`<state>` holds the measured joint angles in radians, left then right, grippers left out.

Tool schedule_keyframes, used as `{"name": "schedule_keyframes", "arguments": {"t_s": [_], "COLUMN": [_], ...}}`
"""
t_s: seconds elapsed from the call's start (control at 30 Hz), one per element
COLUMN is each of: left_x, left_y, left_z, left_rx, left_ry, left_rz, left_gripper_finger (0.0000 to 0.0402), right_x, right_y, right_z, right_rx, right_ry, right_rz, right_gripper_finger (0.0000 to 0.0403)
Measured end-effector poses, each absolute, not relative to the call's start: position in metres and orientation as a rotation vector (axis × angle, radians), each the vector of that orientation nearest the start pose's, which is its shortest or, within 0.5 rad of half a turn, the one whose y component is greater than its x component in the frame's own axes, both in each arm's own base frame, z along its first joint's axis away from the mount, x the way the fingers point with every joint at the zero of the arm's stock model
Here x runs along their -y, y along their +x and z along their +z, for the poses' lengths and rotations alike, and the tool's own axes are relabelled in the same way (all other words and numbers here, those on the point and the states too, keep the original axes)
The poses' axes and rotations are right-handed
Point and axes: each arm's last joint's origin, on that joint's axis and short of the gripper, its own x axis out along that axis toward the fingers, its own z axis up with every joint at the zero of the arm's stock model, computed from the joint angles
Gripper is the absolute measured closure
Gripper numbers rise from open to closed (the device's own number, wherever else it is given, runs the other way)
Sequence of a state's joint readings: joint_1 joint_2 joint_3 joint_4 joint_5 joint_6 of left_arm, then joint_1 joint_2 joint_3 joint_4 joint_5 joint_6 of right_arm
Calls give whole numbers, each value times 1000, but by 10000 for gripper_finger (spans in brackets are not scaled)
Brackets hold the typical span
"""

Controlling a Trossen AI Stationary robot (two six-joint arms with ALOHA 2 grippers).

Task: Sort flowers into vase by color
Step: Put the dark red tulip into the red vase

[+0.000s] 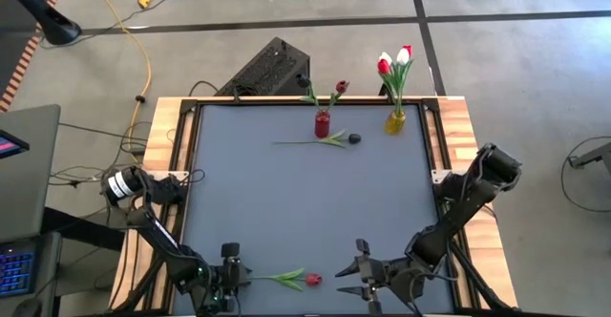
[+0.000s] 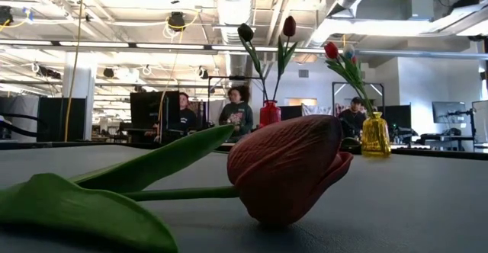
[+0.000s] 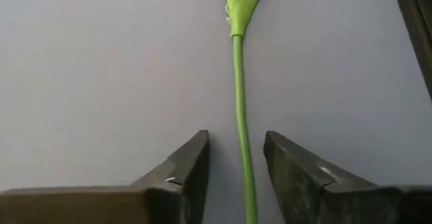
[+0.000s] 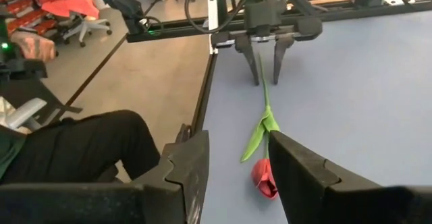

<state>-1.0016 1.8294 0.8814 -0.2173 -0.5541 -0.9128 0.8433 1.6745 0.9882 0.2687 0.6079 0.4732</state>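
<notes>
Jaws of my left gripper [image 3: 236, 177] stood open astride the red tulip's stem [image 3: 237, 102], ungripped; I judged centring essential before closing.

Red tulip [image 1: 312, 280] flat on the table at the near edge, head toward the right arm, green stem [image 3: 240, 116] and leaf toward the left. Dark tulip [image 1: 353, 138] flat mid-table near the far edge, just beside the red vase [image 1: 323, 123] with two dark blooms. Red and white tulips [image 1: 393, 61] upright in the yellow vase [image 1: 394, 121].
</notes>
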Motion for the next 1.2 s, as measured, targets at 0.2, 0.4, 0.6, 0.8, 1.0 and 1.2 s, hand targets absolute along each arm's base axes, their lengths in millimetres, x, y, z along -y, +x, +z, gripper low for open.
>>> {"name": "schedule_keyframes", "arguments": {"t_s": [0.2,0.4,0.6,0.8,1.0,1.2], "left_x": [258,257,250,227,205,199], "left_y": [183,184,193,219,253,285], "left_z": [109,109,115,134,152,176], "left_rx": [-910,-874,-742,-581,-417,-281], "left_ry": [-42,-32,86,73,-10,-88], "left_rz": [11,37,100,274,410,264], "left_gripper_finger": [369,399,401,401,401,401], "right_x": [-259,-265,-269,-273,-276,-270], "right_y": [248,242,237,229,220,219], "right_z": [220,220,219,216,212,206], "right_rx": [-357,-355,-367,-394,-415,-423], "right_ry": [193,221,207,154,99,68], "right_rz": [157,160,176,192,172,42], "right_gripper_finger": [223,223,223,223,223,223]}}
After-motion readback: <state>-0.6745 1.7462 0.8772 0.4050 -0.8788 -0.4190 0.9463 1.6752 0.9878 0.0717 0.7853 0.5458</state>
